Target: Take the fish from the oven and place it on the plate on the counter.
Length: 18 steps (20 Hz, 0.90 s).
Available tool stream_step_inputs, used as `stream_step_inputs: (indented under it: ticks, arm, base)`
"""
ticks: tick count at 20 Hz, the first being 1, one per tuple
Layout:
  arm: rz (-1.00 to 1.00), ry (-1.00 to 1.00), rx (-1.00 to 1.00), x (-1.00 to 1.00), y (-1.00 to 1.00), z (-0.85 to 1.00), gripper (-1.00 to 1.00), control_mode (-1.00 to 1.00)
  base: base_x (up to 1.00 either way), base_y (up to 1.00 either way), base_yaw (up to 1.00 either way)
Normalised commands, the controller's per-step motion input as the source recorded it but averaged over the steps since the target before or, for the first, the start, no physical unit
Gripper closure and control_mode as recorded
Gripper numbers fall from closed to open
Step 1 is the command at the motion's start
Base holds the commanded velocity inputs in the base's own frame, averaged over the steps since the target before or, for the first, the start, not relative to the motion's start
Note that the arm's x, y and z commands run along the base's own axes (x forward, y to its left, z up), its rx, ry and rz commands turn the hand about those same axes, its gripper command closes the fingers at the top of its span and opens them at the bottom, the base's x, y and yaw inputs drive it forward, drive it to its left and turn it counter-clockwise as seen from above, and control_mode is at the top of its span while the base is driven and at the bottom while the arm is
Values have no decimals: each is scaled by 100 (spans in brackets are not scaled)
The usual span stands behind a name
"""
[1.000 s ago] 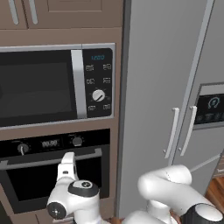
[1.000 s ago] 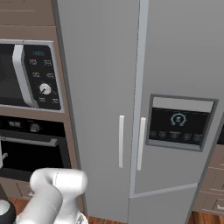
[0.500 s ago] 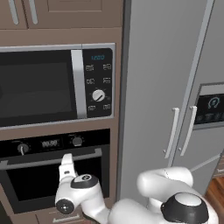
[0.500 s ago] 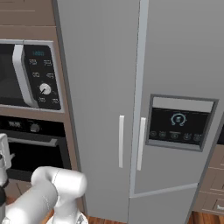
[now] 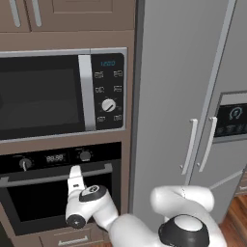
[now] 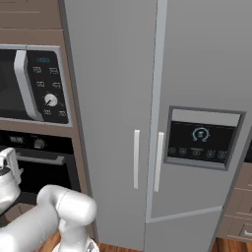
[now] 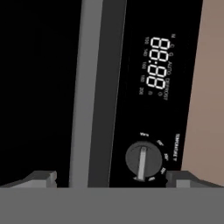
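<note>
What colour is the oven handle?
Silver-grey; the oven handle shows best in the hand view, against the black door.

Brown cabinet column (image 5: 128, 144) carries 2 built-in units; microwave (image 5: 48, 96) sits in the upper bay, oven (image 5: 53, 198) in the bay directly below; drawer front (image 5: 72, 239) under the oven. Oven door is shut, dark glass, interior not visible; silver bar handle (image 5: 29, 179) runs across the door top; control strip above it has 2 knobs (image 5: 85, 155) with a display (image 5: 54, 157) between them. Hand view is rolled: the handle runs vertically, display reads 88:88, 1 knob beside it. Wood floor (image 5: 236, 212) at lower right; grey fridge (image 5: 183, 96) stands on it, touching the column's right side.
</note>
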Motion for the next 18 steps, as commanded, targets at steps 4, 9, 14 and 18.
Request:
stream_step_inputs:
  ticks: [4, 9, 14, 18]
  arm:
    - [0, -3, 0, 24, 17, -34, -100, -100]
    - [0, -4, 0, 20, 15, -9, -100, -100]
    - [0, -1, 0, 31, 10, -2, -100, -100]
    - [0, 0, 0, 36, 11, -19, -100, -100]
  base:
    - [0, 0, 0]
    - [0, 0, 0]
    - [0, 0, 0]
    - [0, 0, 0]
